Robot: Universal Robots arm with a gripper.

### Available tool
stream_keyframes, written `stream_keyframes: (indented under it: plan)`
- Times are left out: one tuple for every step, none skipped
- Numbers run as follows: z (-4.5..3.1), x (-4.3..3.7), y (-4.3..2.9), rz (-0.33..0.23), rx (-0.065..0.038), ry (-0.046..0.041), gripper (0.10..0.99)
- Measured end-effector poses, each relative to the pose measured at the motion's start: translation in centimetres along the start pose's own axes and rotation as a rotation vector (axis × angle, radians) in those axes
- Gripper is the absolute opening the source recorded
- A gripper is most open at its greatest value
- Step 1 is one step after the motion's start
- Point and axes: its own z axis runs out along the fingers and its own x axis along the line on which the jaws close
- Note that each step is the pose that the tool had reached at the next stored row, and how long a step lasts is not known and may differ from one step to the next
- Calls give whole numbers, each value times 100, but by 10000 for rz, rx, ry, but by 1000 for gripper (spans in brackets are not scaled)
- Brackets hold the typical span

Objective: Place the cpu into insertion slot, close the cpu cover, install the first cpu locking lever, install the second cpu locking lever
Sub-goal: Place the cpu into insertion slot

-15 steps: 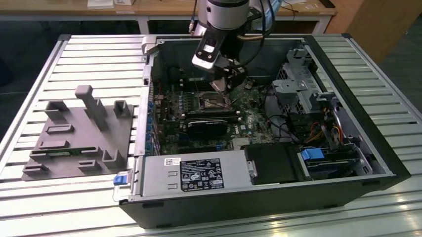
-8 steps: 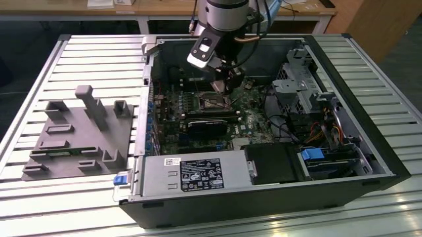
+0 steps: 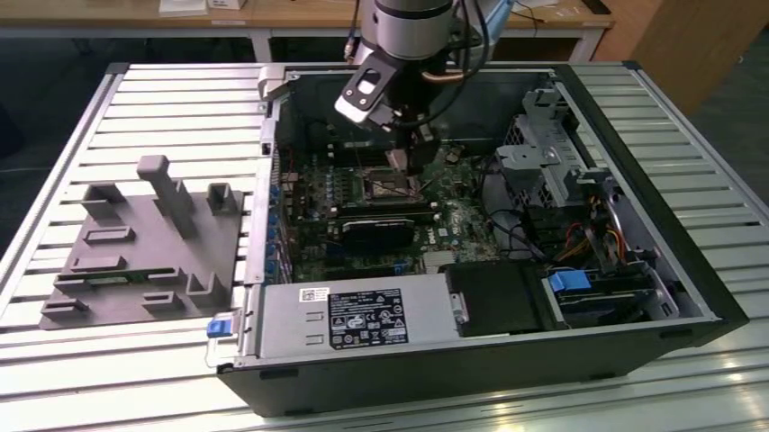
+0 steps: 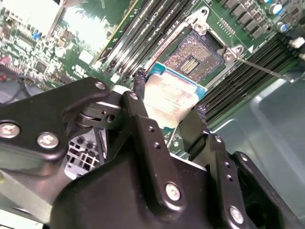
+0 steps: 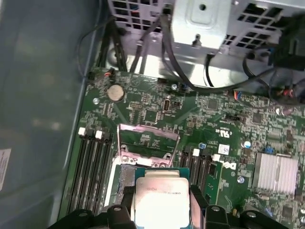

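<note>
My gripper (image 4: 169, 102) is shut on the cpu (image 4: 174, 98), a pale silvery square chip on a green board, gripped by two opposite edges between the black fingers (image 4: 140, 90). The chip hangs tilted just above and partly over the insertion slot (image 4: 198, 57), whose dark pin field lies uncovered inside its metal rim. In the first wrist view the cpu (image 5: 161, 198) sits between the fingers, with the cpu cover (image 5: 147, 135) swung up beyond the slot (image 5: 125, 177). A thin locking lever (image 4: 267, 69) sticks out beside the socket. In the exterior view the gripper (image 3: 415, 169) is inside the open computer case, over the slot (image 3: 384, 185).
Black memory slots (image 5: 90, 167) flank the socket on both sides. A metal drive cage (image 3: 553, 153) with cables stands at the exterior view's right, the power supply (image 3: 348, 315) at the near wall. A grey fixture plate (image 3: 144, 243) lies outside the case on the slatted table (image 3: 168, 99).
</note>
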Motion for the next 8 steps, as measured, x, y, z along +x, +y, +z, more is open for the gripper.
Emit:
stream_keyframes:
  plan:
    - [6, 0, -2, 79, -2, -1, 537]
    - [12, 0, -5, 153, -6, 3, 537]
    - [17, 1, -9, 226, -9, 13, 537]
    - [22, 1, -13, 286, -12, 27, 537]
    - [27, 1, -17, 347, -17, 42, 537]
    - [33, 2, -20, 410, -21, 55, 537]
    - [38, 2, -24, 477, -25, 67, 537]
    - [43, 3, -28, 543, -28, 76, 537]
